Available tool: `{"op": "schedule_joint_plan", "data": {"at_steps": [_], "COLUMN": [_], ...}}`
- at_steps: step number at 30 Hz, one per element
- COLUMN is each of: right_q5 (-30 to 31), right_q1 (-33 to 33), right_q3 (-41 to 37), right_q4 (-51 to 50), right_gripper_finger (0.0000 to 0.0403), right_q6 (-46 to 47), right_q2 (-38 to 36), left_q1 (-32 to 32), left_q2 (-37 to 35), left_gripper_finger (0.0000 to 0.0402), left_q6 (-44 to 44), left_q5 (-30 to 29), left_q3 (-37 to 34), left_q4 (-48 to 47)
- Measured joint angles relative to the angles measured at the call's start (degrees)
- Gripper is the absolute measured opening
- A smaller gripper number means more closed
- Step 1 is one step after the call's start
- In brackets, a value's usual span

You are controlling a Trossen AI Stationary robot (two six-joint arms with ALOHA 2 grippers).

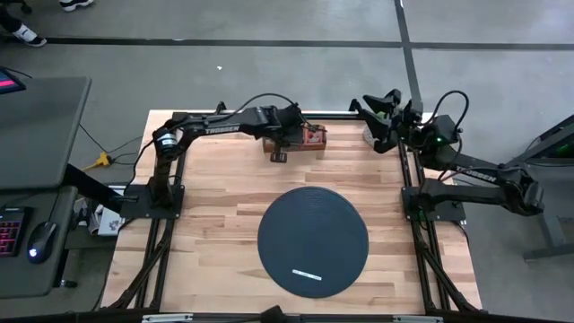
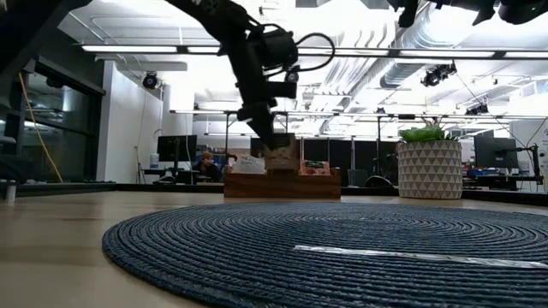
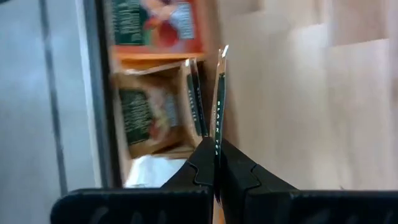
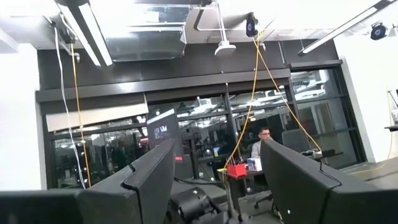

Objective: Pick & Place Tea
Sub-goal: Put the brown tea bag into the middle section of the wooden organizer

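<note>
Left tool [image 3: 217, 163] pinches one thin, edge-on tea sachet [image 3: 219, 99].

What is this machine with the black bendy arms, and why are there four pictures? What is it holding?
It is a robot with two arms at a wooden table. One camera looks down from above, one sits at table height, and one rides on each wrist. The left gripper is shut on a thin tea sachet, just by the wooden box of tea at the table's far edge. The right gripper is open, raised at the far right corner, waiting. A dark round mat lies in front with a thin white strip on it.
</note>
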Motion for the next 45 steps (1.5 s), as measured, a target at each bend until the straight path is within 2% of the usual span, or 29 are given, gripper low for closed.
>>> {"op": "schedule_joint_plan", "data": {"at_steps": [18, 28, 35, 45], "right_q5": [-0.1, -0.1, -0.4, -0.4], "right_q1": [0.0, 0.1, 0.1, 0.1], "right_q3": [0.0, 0.0, 0.0, 0.0], "right_q4": [-0.7, -0.9, -1.5, -2.2], "right_gripper_finger": [0.0232, 0.0232, 0.0232, 0.0232], "right_q6": [0.0, 0.1, 0.2, 0.2], "right_q2": [0.0, 0.0, 0.0, 0.0], "left_q1": [2.9, 3.0, 3.0, 3.2], "left_q2": [-0.1, 3.6, 3.7, 3.7], "left_gripper_finger": [0.0000, 0.0000, 0.0000, 0.0000], "left_q6": [-1.6, -3.5, -4.6, -4.6], "left_q5": [0.7, 2.7, -0.2, -0.3], "left_q3": [0.0, 0.0, 0.0, 0.0], "left_q4": [4.0, 4.1, 4.7, 3.0]}}
